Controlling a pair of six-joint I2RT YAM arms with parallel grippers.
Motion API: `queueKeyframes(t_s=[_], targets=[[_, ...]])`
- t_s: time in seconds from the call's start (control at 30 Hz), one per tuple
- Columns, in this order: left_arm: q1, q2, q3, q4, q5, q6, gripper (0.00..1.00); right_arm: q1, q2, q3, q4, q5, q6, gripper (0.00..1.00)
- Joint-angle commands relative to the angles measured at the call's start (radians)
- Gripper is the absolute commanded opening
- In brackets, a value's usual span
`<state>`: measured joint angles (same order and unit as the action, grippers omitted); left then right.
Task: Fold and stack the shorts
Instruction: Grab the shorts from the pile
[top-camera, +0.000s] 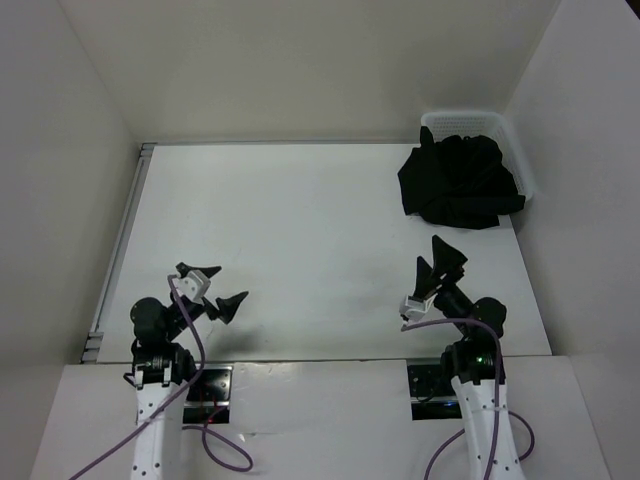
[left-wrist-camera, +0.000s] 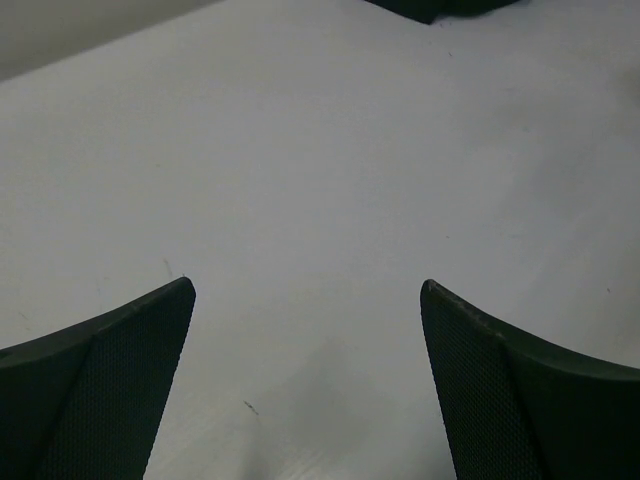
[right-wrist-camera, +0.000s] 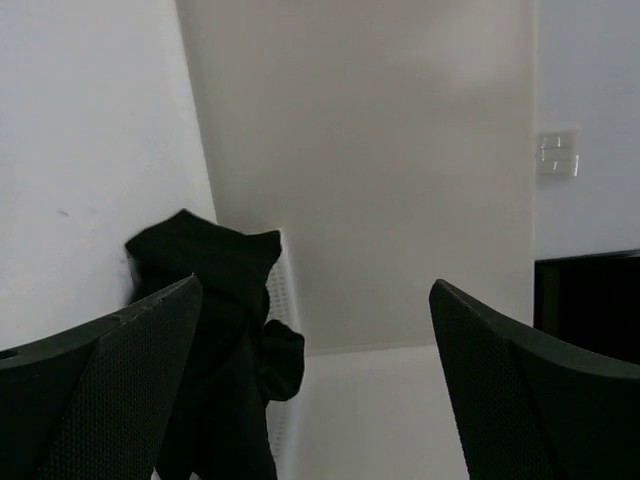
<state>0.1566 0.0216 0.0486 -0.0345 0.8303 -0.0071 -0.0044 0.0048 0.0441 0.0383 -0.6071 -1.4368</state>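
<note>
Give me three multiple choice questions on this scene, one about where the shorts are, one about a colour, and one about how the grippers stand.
1. Where do the black shorts lie?
A. spread flat in the middle
B. bunched in the white mesh basket at the far right corner, spilling over its rim
C. hanging from an arm

2. What colour is the basket?
A. white
B. blue
C. red

3. How do the left gripper and the right gripper stand?
A. both shut
B. only the right open
C. both open, holding nothing

1 B: the top view shows the dark heap in the basket.
2 A: its pale mesh wall shows beside the cloth.
3 C: each wrist view shows fingers apart with nothing between.
</note>
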Motion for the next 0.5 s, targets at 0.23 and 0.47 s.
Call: queueKeyframes(t_s=[0.23,0.47], targets=[[-0.130,1.015,0.761,-0.013,-0.405,0.007,1.00,-0.009,1.119,1.034,-0.128,0.574,0.901,0.98],[-0.226,1.321,1.066,-0.199,-0.470,0.007,1.00,-0.141,1.665,1.482,-0.409,0.670,1.304,0.94]])
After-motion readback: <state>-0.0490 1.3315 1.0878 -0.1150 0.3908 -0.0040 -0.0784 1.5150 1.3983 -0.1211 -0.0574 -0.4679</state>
